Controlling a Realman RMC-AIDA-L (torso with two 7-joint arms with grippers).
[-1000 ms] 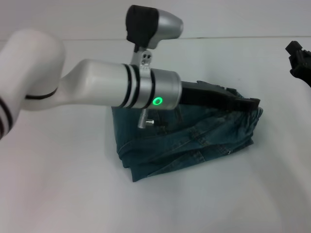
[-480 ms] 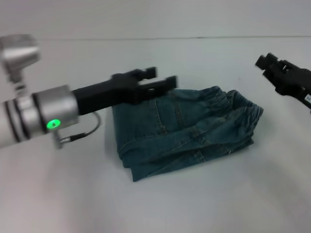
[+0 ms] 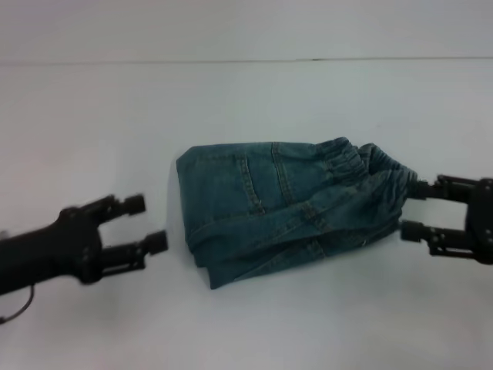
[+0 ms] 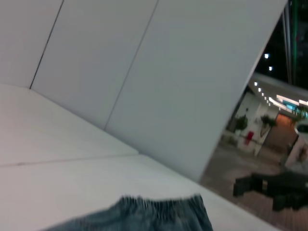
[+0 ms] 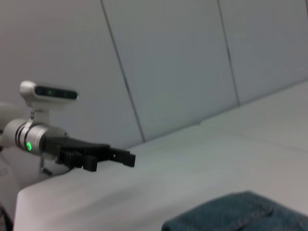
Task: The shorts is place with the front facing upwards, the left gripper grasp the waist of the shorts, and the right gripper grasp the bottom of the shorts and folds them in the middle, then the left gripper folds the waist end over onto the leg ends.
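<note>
The shorts (image 3: pixel 285 212) lie folded in a faded blue denim bundle at the middle of the table. The ruched waist (image 3: pixel 362 163) is at their right end; the leg ends cannot be told apart in the folds. My left gripper (image 3: pixel 146 223) hovers low just left of the bundle, open and holding nothing. On the other side, my right gripper (image 3: pixel 414 210) is open, its fingertips close to the waist but gripping nothing. The left wrist view shows the gathered waist (image 4: pixel 163 211) and the right gripper (image 4: pixel 262 187) beyond it. The right wrist view shows denim (image 5: pixel 240 211) and the left gripper (image 5: pixel 115 159).
The white table (image 3: pixel 254 100) stretches around the shorts on all sides, with its far edge against a pale wall (image 3: pixel 246 31). Panelled walls (image 5: pixel 192 62) fill the wrist views.
My left arm has drawn back from above the shorts to low on their left. My right gripper has come in from the far right to beside the waist. The shorts have not moved.
</note>
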